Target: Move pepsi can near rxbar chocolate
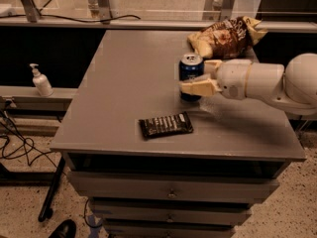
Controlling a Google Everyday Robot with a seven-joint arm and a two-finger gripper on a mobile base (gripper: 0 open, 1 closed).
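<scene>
- The gripper [194,77] is seen over the right half of the table, its jaws closed on the can [190,67], one finger across the front of the can's lower body and the other behind it.
- The can is held upright between the jaws, low over the tabletop; whether its base touches the surface cannot be told.
- The can is judged light, stiff enough for a moderate squeeze, yet thin-walled and smooth, so it can be dented by hard pressure or slip if held loosely.
- A hold across the middle of the round body, as shown, is judged the soundest; the silver top is left free.
- The chocolate bar [165,125] lies flat just ahead of the jaws and a little to the camera's left of them, near the can but apart from it.
- The table [124,78] is a flat, dull grey top on which a can should stand steadily once released.
- A chip bag [225,35] is seen behind the jaws, at the far edge of the table, close to the can.
- Drawers [171,193] are fitted below the tabletop.
- A pump bottle [40,81] stands on a ledge well off to the side of the jaws, cables [15,144] trail below it, and a speckled floor [22,209] is seen beyond.
</scene>
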